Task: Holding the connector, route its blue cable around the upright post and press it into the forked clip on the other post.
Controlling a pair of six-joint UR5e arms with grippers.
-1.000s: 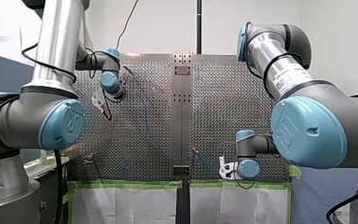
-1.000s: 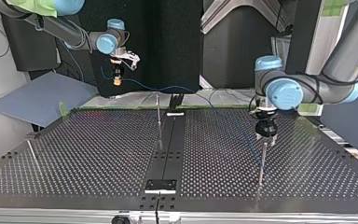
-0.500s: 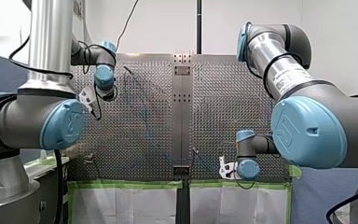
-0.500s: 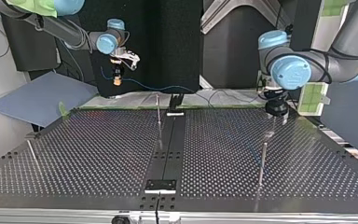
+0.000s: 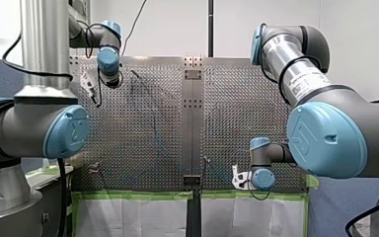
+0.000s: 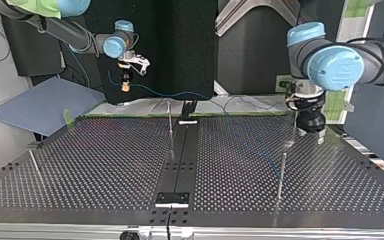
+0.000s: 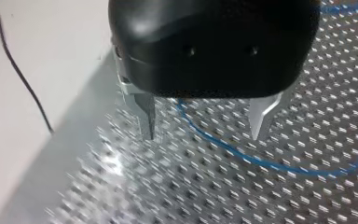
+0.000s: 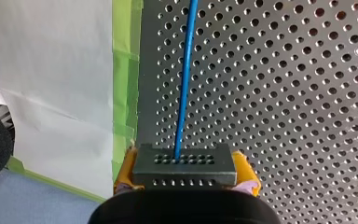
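My right gripper (image 8: 184,175) is shut on a dark grey connector block (image 8: 184,165), gripped between its yellow pads. The blue cable (image 8: 185,79) runs straight ahead from the block over the perforated plate. In the top view my right gripper (image 6: 125,82) hangs above the table's far edge at the left, and the cable (image 6: 180,94) trails rightward from it. My left gripper (image 7: 205,133) is open with nothing between its metal fingers, and a loop of blue cable (image 7: 242,156) lies on the plate beneath. In the top view it (image 6: 312,131) hovers just behind the clip-topped post (image 6: 282,170).
A thin upright post (image 6: 170,122) stands near the table's dark centre strip (image 6: 180,160). Another rod (image 6: 35,165) leans at the top view's left. Green tape and white sheeting (image 8: 74,93) line the table edge by my right gripper.
My left arm has risen and drawn back from the clip post toward the table's corner, up and to the left in the front view. My right arm has not moved.
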